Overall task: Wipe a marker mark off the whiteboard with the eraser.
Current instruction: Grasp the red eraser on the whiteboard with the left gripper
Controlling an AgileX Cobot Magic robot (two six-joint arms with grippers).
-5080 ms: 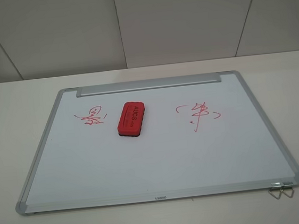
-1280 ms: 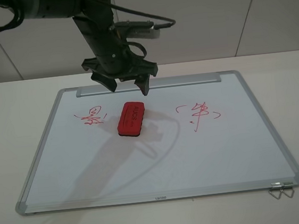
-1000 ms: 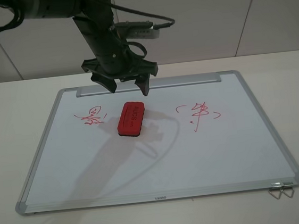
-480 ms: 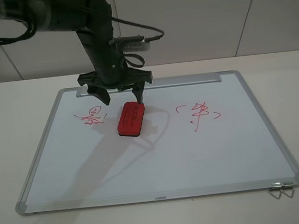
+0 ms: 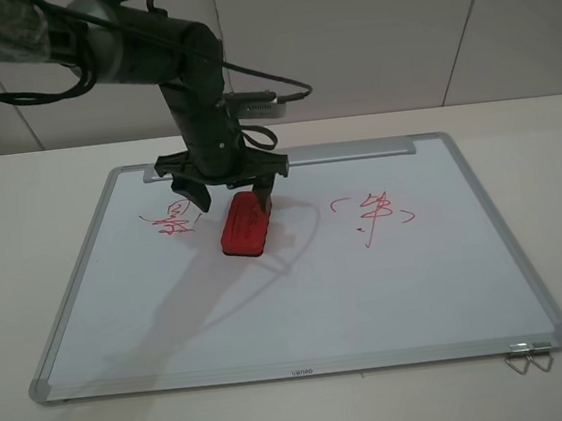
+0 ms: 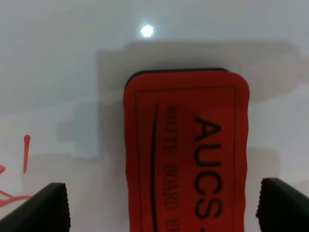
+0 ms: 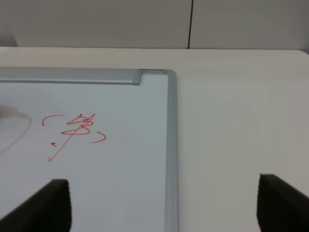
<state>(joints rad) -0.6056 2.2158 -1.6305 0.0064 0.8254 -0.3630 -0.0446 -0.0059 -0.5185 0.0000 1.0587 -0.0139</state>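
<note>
Upper left of centre over the whiteboard (image 5: 300, 299), our left fingers (image 5: 199, 195) hang spread apart astride the eraser (image 5: 246, 226), not yet gripping. Next, we judge, they must close, then slide it left onto the marker mark (image 5: 173, 219).

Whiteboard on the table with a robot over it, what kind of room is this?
Probably a robot test lab, not a classroom. The whiteboard lies flat on a plain white table, a black robot arm reaches down over the red eraser, and bare white wall panels stand behind.
</note>
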